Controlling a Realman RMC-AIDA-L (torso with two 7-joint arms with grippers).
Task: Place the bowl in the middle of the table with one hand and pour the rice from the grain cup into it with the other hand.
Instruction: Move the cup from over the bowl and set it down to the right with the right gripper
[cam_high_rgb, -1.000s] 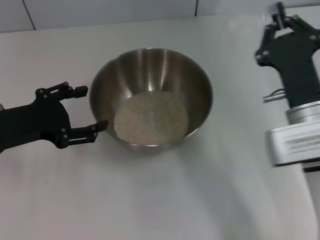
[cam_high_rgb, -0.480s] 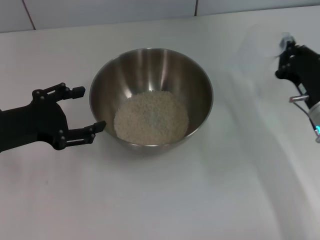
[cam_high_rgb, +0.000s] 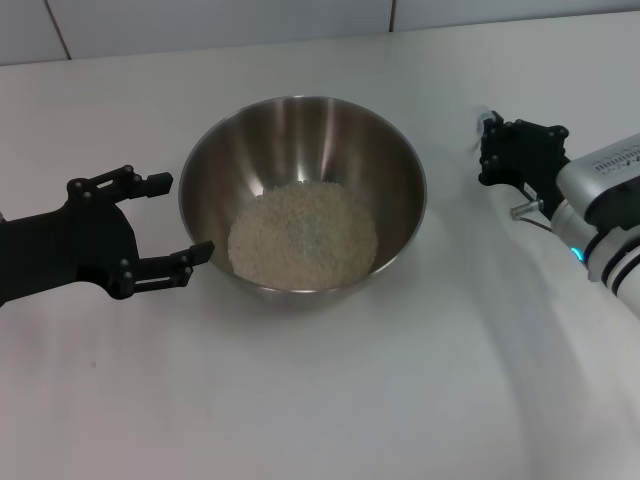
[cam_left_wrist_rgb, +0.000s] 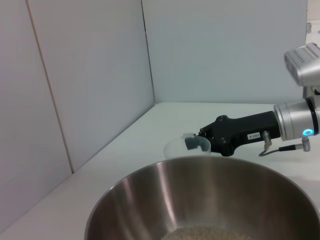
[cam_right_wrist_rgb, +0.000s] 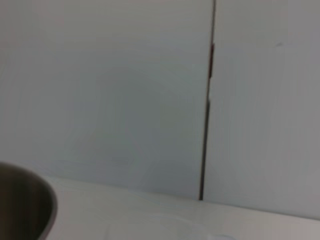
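While head view hides it, right claw (cam_left_wrist_rgb: 196, 144) clasps grain cup (cam_left_wrist_rgb: 186, 148) — left claw (cam_high_rgb: 165, 228) agape.

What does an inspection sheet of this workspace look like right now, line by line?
Surface: white table, bare where visible.
Bowl: steel bowl standing upright mid-table.
Rice: rice heaped in the bowl's bottom; none seen spilled.
Grain cup: clear grain cup held at the right gripper's tip, beside the bowl, looks empty.
Clutter: nothing seen.
Left gripper: left gripper open, about rim height at the bowl's left side, one finger close to the wall; contact unclear.
Right gripper: right gripper shut on the grain cup, right of the bowl.
Cables: thin lead at the right wrist.
Surroundings: pale panelled wall behind the table.
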